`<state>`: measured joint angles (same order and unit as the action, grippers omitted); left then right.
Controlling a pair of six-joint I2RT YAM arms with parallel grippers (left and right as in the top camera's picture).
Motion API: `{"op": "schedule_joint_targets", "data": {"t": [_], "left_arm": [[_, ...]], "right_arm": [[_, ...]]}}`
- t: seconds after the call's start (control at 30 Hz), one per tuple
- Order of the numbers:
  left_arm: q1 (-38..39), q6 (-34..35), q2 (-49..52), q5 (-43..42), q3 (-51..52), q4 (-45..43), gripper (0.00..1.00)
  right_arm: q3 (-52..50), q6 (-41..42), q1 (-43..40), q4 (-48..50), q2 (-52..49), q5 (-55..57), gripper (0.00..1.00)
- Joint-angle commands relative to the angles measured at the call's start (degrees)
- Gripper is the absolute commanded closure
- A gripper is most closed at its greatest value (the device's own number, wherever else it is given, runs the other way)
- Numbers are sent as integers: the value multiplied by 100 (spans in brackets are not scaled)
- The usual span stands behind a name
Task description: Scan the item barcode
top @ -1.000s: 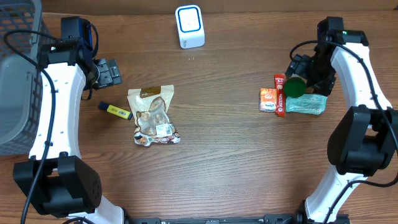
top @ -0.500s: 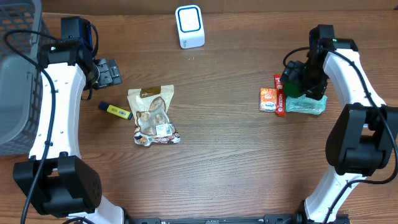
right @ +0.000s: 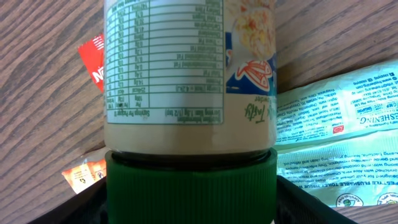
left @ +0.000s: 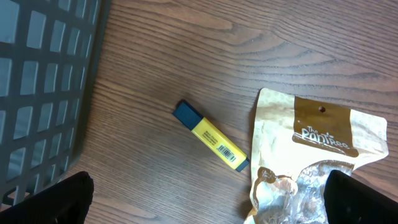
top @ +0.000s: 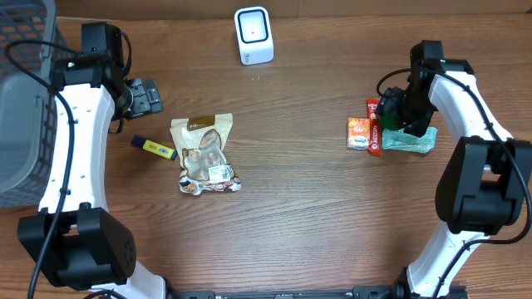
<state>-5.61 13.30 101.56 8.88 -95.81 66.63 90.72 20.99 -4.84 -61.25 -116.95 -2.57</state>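
A jar [right: 186,74] with a green lid [right: 189,183] and a printed label stands at the right of the table. My right gripper [right: 189,202] reaches down over it, a black finger pressed against each side of the lid. From overhead the right gripper [top: 399,112] hides most of the jar. A white scanner [top: 253,35] with a blue face stands at the back centre. My left gripper [top: 145,95] hovers open at the far left. In its wrist view the left gripper [left: 205,202] holds nothing, above a yellow highlighter [left: 211,144] and a snack bag [left: 317,155].
Around the jar lie a teal tissue pack [top: 411,141], a red stick packet [top: 374,124] and an orange packet [top: 358,133]. The snack bag [top: 202,154] and highlighter [top: 155,147] lie left of centre. A grey basket [top: 21,108] fills the left edge.
My right gripper has shifted left and down over the jar, covering the green lid, and its jaws have narrowed onto the lid. The left arm has not moved.
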Motion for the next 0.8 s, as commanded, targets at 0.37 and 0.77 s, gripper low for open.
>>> {"op": "schedule_joint_targets", "data": {"t": [0.37, 0.77], "left_arm": [[39, -46, -79, 52, 2, -2, 0], [39, -46, -81, 52, 2, -2, 0]], "right_arm": [[-79, 22, 7, 142, 175, 11, 22], [-79, 24, 7, 61, 175, 116, 22]]}}
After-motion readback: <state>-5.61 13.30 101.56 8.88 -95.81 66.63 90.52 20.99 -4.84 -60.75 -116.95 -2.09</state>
